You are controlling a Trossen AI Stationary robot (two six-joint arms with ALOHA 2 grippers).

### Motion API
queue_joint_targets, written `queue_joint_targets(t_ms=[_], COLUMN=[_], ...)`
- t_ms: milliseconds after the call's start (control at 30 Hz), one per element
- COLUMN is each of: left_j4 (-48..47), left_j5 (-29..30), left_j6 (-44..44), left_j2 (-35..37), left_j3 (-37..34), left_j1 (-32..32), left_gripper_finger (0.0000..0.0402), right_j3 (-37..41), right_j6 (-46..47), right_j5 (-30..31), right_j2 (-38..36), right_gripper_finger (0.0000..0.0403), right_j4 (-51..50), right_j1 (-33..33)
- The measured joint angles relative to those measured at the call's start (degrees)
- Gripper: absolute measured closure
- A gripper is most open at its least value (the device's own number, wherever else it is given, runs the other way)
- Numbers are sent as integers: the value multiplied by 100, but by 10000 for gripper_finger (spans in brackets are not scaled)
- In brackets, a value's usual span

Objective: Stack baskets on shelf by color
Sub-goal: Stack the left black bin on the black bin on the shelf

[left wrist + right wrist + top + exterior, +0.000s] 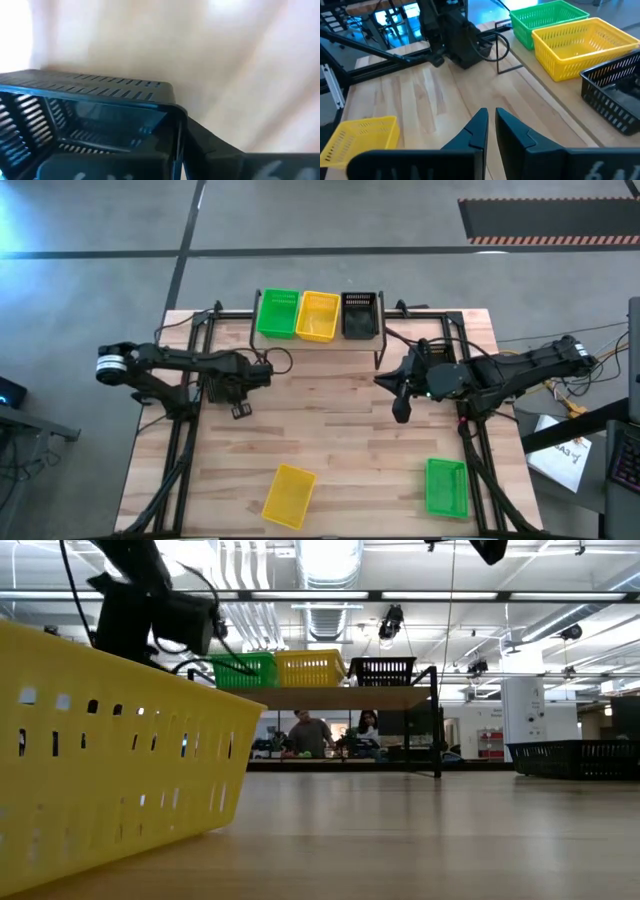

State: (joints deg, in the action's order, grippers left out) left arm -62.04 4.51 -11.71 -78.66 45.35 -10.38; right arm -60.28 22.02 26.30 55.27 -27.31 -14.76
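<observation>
The shelf (232, 330) stands at the table's far edge and carries a green basket (278, 313), a yellow basket (318, 315) and a black basket (360, 315) side by side, each resting on its base. Another yellow basket (290, 495) and another green basket (447, 485) sit near the table's near edge. My left gripper (242, 388) hovers left of centre, shut on another black basket (90, 125). My right gripper (491, 114) hangs right of centre, above bare wood, shut and empty. My left gripper holds the black basket at one end wall, near a corner of its rim (176, 125). One finger (210, 150) lies outside that wall; the other shows inside the basket. The fingers point down from above, and the basket still rests on the table.
Black metal frame rails run along the table's left and right sides (185, 420). Bare wood lies between the two arms and in front of the shelf (330, 420). People stand in the room beyond the shelf (310, 735).
</observation>
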Motion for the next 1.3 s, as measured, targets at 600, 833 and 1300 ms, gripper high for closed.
queue_joint_targets(t_ms=[600,833,1300], left_j4=[781,4284,7531], left_j5=[-3566,-4167,-4812], left_j6=[40,-83,-1066], left_j2=[725,720,281], left_j3=[3093,3293,3283], left_j1=[940,1057,1114], left_gripper_finger=[401,401,402], right_j3=[-565,-766,-427], right_j6=[44,-254,-401], right_j5=[-1230,-2746,-6165], right_j2=[4,-38,218], right_gripper_finger=[372,317,202], right_j4=[-784,-1317,2513], right_j1=[90,796,2479])
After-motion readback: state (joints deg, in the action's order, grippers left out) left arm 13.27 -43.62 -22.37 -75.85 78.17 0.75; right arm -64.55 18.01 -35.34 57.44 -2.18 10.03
